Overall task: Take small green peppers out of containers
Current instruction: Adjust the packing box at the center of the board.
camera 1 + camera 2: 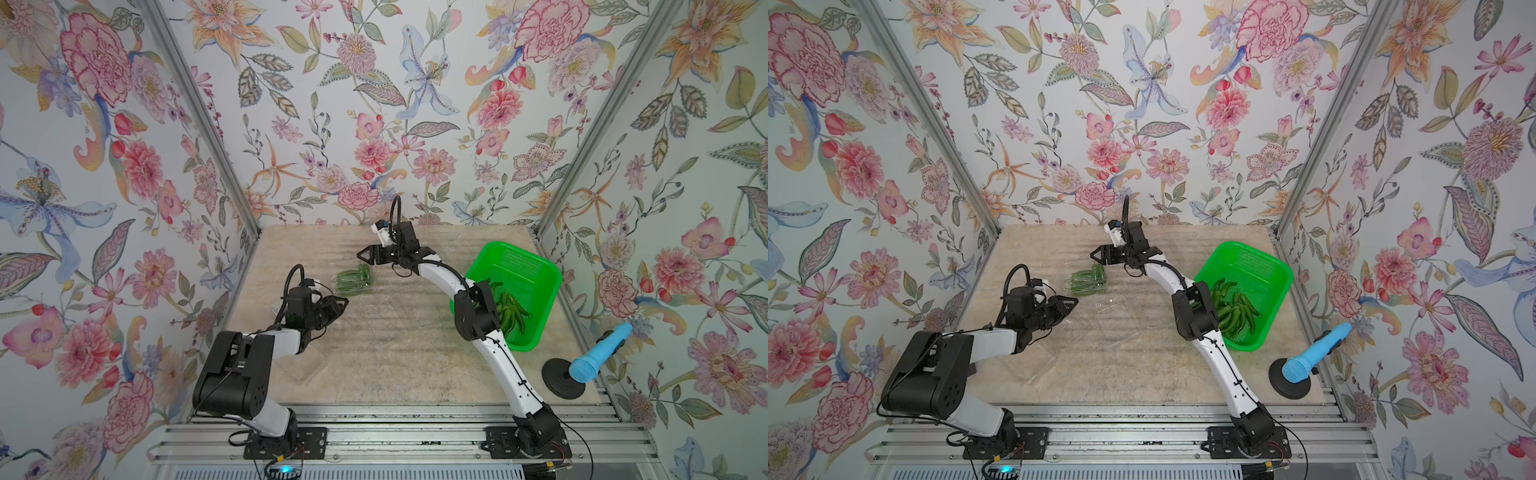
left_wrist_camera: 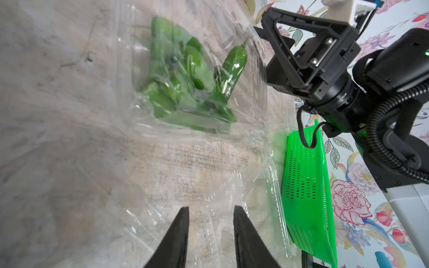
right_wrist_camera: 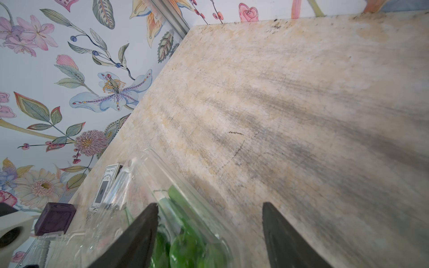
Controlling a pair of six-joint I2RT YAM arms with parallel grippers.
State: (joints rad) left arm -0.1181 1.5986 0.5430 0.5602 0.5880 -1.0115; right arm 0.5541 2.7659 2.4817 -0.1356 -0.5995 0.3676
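Observation:
One clear container (image 1: 354, 282) full of small green peppers (image 1: 1087, 281) sits mid-table in both top views. My right gripper (image 1: 363, 257) hovers just behind it, open. In the right wrist view this gripper (image 3: 209, 204) straddles the container's rim (image 3: 162, 176): one finger is over the peppers (image 3: 185, 246), the other over bare table. My left gripper (image 1: 344, 304) is a short way in front of and to the left of the container. In the left wrist view it (image 2: 210, 207) is open above clear plastic, holding nothing. The peppers (image 2: 185, 76) lie ahead of it.
A bright green basket (image 1: 536, 266) at the right holds more peppers (image 1: 510, 315), partly behind the right arm. Empty clear containers (image 1: 305, 368) lie beside the left arm and mid-table (image 1: 1100, 309). A blue microphone (image 1: 598, 353) stands front right. A purple block (image 3: 54, 218) and a small card box (image 3: 104, 185) are by the left wall.

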